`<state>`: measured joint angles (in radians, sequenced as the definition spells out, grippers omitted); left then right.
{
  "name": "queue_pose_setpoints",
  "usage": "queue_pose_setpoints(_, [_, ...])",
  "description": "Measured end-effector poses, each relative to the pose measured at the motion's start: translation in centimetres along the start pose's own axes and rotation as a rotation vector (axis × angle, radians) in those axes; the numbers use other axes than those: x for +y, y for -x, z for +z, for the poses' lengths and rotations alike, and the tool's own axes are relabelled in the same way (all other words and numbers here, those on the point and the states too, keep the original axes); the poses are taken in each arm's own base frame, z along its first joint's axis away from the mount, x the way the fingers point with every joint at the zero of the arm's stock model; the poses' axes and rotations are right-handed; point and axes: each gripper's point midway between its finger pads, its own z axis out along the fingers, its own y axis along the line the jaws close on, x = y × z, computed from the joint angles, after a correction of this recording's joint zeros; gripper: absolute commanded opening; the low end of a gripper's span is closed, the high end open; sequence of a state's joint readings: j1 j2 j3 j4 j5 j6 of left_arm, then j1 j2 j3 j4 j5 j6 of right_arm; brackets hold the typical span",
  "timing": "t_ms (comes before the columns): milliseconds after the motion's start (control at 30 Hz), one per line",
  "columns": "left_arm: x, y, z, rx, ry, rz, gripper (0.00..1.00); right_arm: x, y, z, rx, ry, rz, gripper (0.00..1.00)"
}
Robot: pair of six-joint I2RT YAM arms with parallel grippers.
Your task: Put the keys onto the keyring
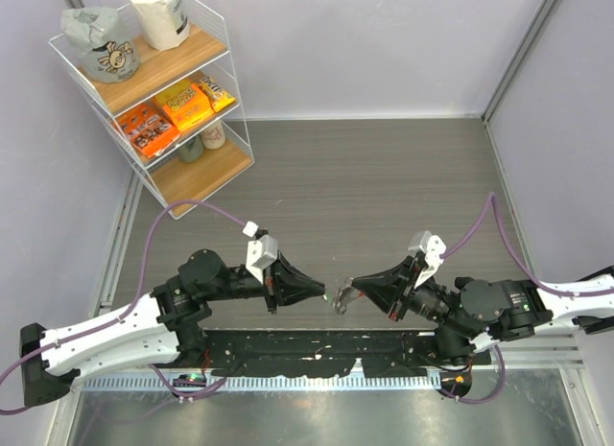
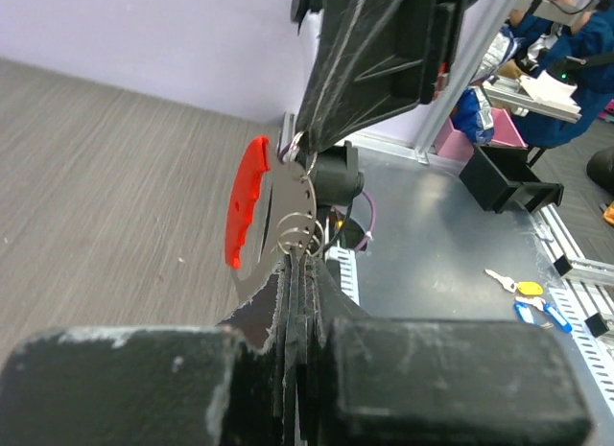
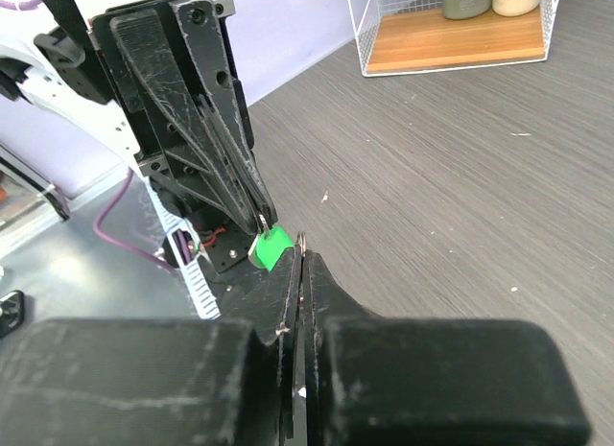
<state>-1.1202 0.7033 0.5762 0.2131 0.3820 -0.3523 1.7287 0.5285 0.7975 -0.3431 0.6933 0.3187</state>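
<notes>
Our left claw is pressed shut on the green key, and our right claw pinches the keyring. They meet tip to tip high above the near middle of the table. We judge that threading is in hand. Next we must line the key's hole up with the ring's open end and slide it on.

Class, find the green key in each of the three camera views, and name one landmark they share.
Top external: green key, a speck at the left gripper tip, lower centre.
Left wrist: not visible; no green shows here.
Right wrist: green key left of centre, pinched by the left gripper.
Shared landmark: the grey wood-grain table.
</notes>
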Motion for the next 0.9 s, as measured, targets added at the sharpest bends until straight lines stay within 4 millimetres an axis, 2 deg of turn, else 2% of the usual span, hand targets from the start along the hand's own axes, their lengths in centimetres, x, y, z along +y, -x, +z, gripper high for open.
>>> queue_pose_setpoints(200, [-1.3,2.1,0.1,-0.079,-0.072,0.088,0.0,0.6,0.8,0.3,-0.008,-0.006,0.07,0.05])
queue_pose_setpoints(600, [-1.0,2.1,0.6,-0.067,-0.081,0.263,0.0,0.8,2.3,2.0,-0.003,-0.143,0.13,0.06])
queue_pose_setpoints(900, [-0.9,3.3,0.3,-0.11,-0.064,0.408,0.0,0.1,1.9,2.5,-0.039,-0.182,0.137,0.05])
